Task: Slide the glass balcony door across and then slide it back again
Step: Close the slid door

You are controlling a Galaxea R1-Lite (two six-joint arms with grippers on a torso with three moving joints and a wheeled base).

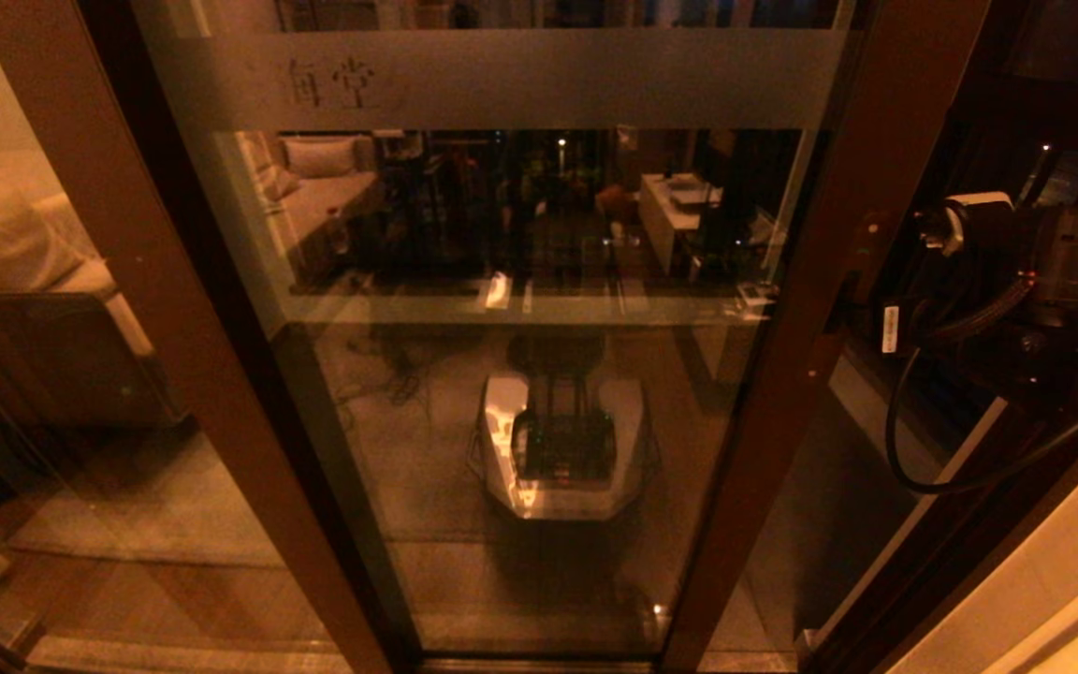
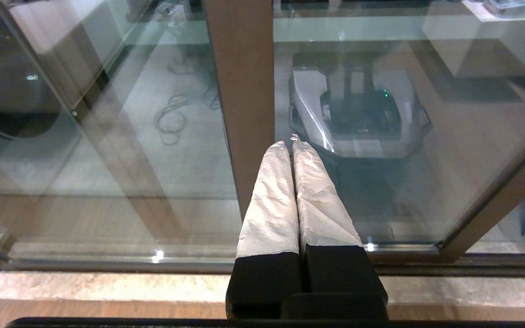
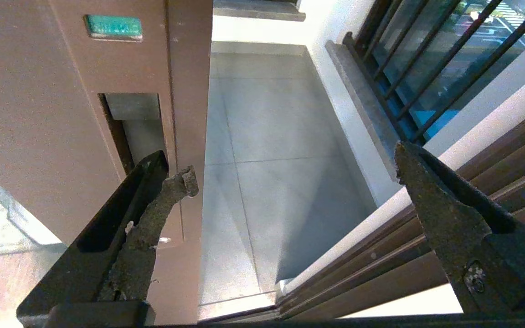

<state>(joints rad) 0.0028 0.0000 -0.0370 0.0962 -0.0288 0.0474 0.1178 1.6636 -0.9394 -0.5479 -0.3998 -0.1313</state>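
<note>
The glass balcony door [image 1: 520, 281] fills the head view, with its frosted band [image 1: 539, 80] across the top. Its dark reddish-brown right stile [image 1: 810, 309] slants down the right side. My right arm [image 1: 997, 271] reaches to that stile. My right gripper [image 3: 295, 163] is open. One finger [image 3: 153, 214] lies against the stile just below the recessed handle slot [image 3: 137, 123]; the other hangs free over the gap beside the door. My left gripper [image 2: 292, 143] is shut on nothing, its white-wrapped fingers pointing at the glass beside a brown upright [image 2: 239, 91].
Grey balcony floor tiles [image 3: 267, 136] show through the gap between stile and brown door jamb tracks [image 3: 381, 255]. A black-barred railing [image 3: 408, 68] runs along the far side. Another glass panel [image 1: 34, 374] stands at the left. A stone threshold [image 2: 107, 284] lies below.
</note>
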